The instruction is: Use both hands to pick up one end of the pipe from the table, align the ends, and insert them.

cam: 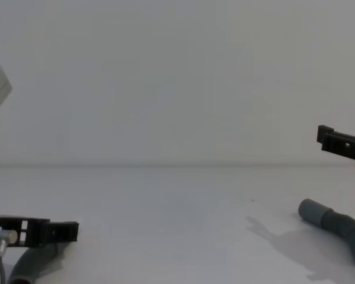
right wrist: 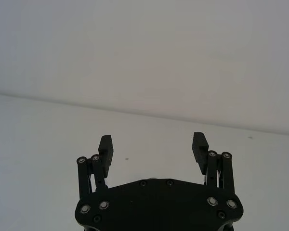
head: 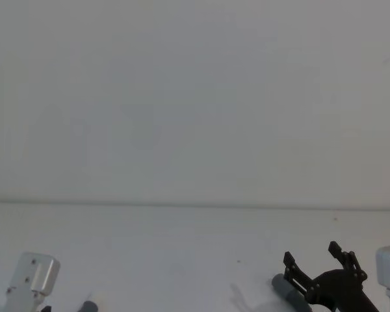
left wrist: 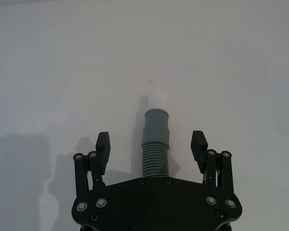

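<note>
Head view: right gripper (head: 312,255) hangs raised near plain cuff (head: 283,286) lying on tabletop (head: 182,260). Left wrist view: left gripper (left wrist: 151,139), jaws wide, straddles grey cuff (left wrist: 155,124), not clamped. Right wrist view: jaws wide, empty. Chest view: pipe (cam: 343,228) rests on tabletop, ends well apart. Judgement: 0 of 2 ends lifted; grasping, aligning, inserting remain.

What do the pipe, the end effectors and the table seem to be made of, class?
Pipe: likely flexible plastic or rubber, matte dark grey; ribs run into a smooth cuff. Left end effector, open over that cuff, and right end effector, open above the table: matte black, plastic or coated metal, with bright screws. Table: smooth matte white, perhaps laminate.
</note>
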Motion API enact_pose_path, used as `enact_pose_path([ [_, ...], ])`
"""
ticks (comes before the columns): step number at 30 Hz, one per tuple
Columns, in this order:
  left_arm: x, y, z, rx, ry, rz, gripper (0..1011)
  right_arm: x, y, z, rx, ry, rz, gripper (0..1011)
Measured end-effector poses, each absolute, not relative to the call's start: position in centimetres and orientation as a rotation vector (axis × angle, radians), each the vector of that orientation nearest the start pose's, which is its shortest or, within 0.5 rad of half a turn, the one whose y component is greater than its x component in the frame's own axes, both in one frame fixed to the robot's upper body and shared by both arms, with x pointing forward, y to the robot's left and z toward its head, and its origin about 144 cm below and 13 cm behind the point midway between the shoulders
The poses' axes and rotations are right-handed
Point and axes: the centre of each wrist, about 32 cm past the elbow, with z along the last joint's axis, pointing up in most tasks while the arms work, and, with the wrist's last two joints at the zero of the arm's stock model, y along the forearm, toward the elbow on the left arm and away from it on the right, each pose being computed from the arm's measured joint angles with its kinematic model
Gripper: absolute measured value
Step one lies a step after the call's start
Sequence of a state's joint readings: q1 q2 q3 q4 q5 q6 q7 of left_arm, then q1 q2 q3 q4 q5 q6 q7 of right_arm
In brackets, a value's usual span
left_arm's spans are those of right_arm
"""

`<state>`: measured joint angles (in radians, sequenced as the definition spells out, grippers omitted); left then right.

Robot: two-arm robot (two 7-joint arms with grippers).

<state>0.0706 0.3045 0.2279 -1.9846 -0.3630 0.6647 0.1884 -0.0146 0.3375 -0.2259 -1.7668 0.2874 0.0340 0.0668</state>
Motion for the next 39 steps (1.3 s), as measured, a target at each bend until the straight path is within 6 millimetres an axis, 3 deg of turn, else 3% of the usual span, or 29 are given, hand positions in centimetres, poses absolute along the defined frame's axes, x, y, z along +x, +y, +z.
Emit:
enact_pose_path([
  [39,43.2,20.6,122.6,0.383,0.364,1.367,1001,44.3,-23.7,118.9,0.026,-0.075,-1.229,1001],
])
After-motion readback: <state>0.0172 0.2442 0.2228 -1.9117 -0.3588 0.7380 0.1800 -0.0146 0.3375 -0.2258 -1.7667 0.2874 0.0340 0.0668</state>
